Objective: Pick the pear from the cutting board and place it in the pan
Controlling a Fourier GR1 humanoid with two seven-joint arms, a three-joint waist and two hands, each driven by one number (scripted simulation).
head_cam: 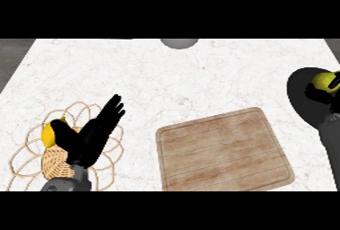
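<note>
The yellow-green pear [323,81] is at the far right, over the dark pan [299,96] that runs off the picture's right edge. My right hand [334,99] curls round the pear, with black fingers showing beside and below it, and hides its lower part. I cannot tell whether the pear touches the pan's bottom. The wooden cutting board [224,152] lies bare in the lower middle of the counter. At the lower left, my left hand [93,134] stands open with straight fingers pointing up and right; it holds nothing.
A woven wicker basket [40,164] with looped edges sits under the left hand, with a yellow fruit [48,134] on it. A grey round object [179,42] shows at the counter's far edge. White marble counter stretches between basket, board and pan.
</note>
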